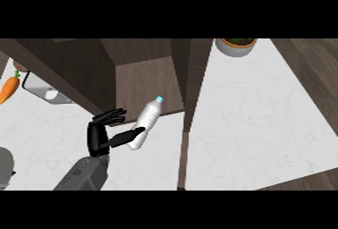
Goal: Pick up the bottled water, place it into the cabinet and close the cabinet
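Holding the bottled water (146, 120) in the left hand (105, 133), left of the middle of the head view. Curled round the bottle's lower part with one black digit (128, 137), while the other fingers (112, 117) fan out on the bottle's left, apart from it. Rising from the lower edge, a grey forearm (80, 175) leading up to that hand.

Tilted, the bottle: base near, blue cap (159, 98) far and a little to the right. Held over the white counter (251, 120), with the cap just overlapping the near edge of the dark wooden cabinet (148, 80). Hard to tell whether the cap is already past the cabinet's opening or only in front of it. Just right of the bottle, a thin dark wooden panel (195, 80) standing edge-on, running from far to near, possibly the door.

Far right of the cabinet, a potted plant (235, 45) in a pale pot on the counter. At the far left, a carrot (8, 89) and beside it a pale grey object (46, 91), too small to identify.
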Available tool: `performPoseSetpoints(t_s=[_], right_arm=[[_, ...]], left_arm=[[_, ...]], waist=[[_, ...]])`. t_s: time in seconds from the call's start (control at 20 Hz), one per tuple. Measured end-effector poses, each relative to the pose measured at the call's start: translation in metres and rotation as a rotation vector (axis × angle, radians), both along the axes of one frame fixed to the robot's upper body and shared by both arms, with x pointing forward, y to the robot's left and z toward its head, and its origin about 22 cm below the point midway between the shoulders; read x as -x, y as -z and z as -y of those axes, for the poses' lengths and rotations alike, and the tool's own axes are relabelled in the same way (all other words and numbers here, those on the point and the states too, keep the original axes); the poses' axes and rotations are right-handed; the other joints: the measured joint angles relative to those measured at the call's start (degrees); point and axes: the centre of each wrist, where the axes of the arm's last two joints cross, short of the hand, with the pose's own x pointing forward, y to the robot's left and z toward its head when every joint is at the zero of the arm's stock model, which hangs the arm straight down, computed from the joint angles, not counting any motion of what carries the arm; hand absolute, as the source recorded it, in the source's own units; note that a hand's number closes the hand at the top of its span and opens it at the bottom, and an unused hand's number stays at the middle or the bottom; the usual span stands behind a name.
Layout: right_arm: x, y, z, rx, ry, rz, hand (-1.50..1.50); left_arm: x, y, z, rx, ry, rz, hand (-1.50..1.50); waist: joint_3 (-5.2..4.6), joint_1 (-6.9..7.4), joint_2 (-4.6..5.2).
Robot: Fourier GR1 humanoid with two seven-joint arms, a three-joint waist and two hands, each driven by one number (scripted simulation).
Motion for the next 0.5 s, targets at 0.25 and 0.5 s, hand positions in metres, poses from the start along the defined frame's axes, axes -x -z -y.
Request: performPoseSetpoints(t_s=[0.25, 0.5], right_arm=[[-0.001, -0.002, 0.001, 0.007, 0.001, 0.005, -1.50], [0.000, -0.003, 0.003, 0.017, 0.009, 0.006, -1.50]], left_arm=[[-0.005, -0.004, 0.013, 0.008, 0.051, -0.012, 1.50], [-0.008, -0.005, 0.022, 0.037, 0.053, -0.020, 1.50]], waist=[[-0.42, 0.54, 0.01], [-0.55, 1.81, -0.18]])
